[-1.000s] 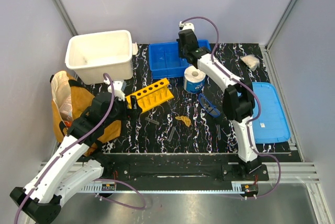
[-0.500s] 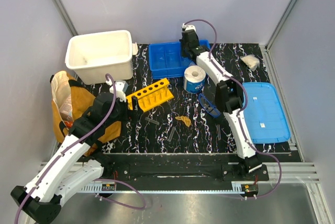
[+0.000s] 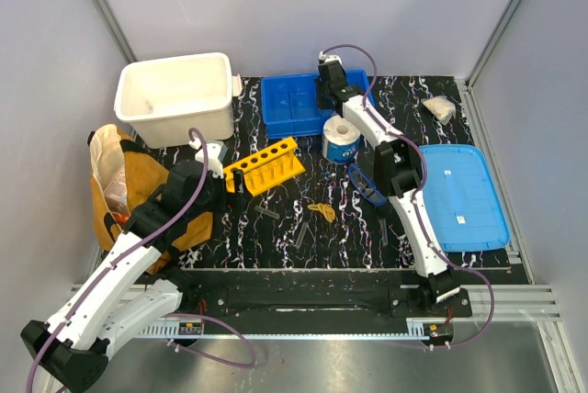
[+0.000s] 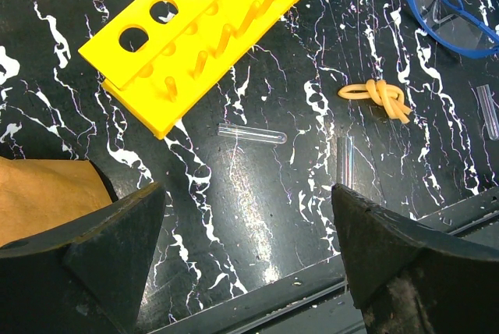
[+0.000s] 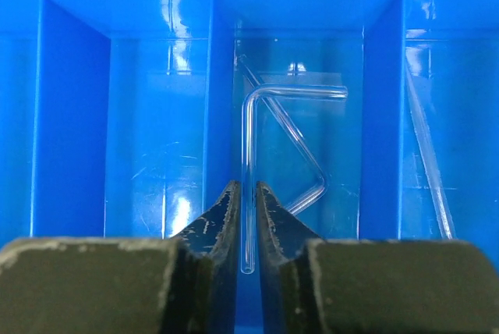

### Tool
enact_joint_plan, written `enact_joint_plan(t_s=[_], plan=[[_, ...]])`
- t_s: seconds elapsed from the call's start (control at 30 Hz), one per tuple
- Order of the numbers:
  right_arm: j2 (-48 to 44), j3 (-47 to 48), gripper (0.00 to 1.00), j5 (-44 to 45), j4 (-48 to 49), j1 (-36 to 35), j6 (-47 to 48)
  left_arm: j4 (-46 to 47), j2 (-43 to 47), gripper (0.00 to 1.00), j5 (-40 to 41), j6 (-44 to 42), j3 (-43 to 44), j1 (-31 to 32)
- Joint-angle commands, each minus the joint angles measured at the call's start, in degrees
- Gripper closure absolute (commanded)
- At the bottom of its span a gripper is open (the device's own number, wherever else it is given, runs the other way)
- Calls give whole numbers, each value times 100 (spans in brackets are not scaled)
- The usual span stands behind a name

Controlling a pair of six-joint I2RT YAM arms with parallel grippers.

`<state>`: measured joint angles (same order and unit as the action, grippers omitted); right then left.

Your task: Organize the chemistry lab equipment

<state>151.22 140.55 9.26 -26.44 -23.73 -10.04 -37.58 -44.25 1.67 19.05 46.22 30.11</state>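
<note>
Bent clear glass tube [image 5: 248, 154], glossy blue tray [image 5: 70, 115]

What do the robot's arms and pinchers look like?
Both the left arm and the right arm are made of white tubes joined by chunky black joints. A thin purple cable loops along each one. The fingers are dark grey wedges with scuffed, rough-looking tips.

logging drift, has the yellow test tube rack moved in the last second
No. The yellow rack lies where it did, just left of the paper roll.
</note>
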Motion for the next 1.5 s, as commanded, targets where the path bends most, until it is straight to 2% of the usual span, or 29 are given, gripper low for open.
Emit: enact_joint_plan(t_s=[0.0,0.2,0.4,0.57,0.77,0.87,1.07,1.27,1.47], plan=[[-31,420,79,-126,95,35,-68,243,48,9,8,46,-25,-5],[-373,605,75,-12,-89,43,160,234,92,9,17,46,-16,-5],[-1137,570,73,-169,-537,43,240,234,171,9,44,38,-7,-5],[-2147,-61,68,-363,-1021,35,108,234,250,10,123,46,19,-5],[-3500,-1572,59,-512,-1487,35,-357,216,355,10,403,134,45,-5],[-4282,-2591,52,-1090,-1487,26,-489,164,347,10,492,257,45,-5],[-5926,-4946,40,-1497,-961,0,-902,154,355,11,405,284,37,-5],[-6841,-6600,42,-1146,-872,-342,-1473,111,347,12,440,398,98,-5],[-7597,-7910,46,-592,-1074,-396,-2537,155,540,12,413,345,-78,-5]])
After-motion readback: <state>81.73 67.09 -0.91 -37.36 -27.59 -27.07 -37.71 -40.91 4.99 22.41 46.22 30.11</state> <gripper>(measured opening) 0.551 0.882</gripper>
